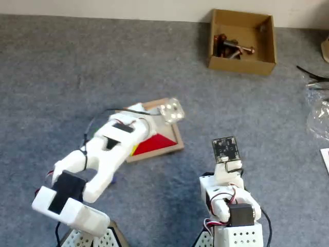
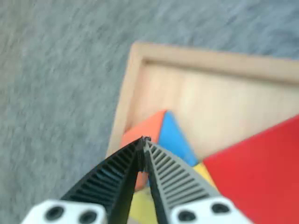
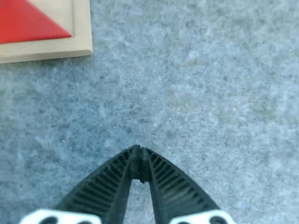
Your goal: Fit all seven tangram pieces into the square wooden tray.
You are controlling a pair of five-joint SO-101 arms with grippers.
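Observation:
The square wooden tray (image 1: 178, 138) lies mid-table, mostly covered by my left arm. Inside it I see a red triangle (image 1: 157, 143) and a sliver of yellow (image 1: 134, 150). In the left wrist view the tray (image 2: 135, 74) holds an orange piece (image 2: 145, 128), a blue piece (image 2: 175, 140), a yellow piece (image 2: 205, 171) and the big red triangle (image 2: 257, 168). My left gripper (image 2: 144, 142) hangs shut just over the orange piece, with nothing between its fingers. My right gripper (image 3: 138, 151) is shut over bare carpet, near the tray's corner (image 3: 79, 44) and the red triangle (image 3: 28, 23).
A cardboard box (image 1: 241, 41) with small hardware stands at the back right. Cables and clear plastic (image 1: 318, 113) lie at the right edge. Grey carpet (image 1: 61, 77) covers the table, with open room to the left and behind the tray.

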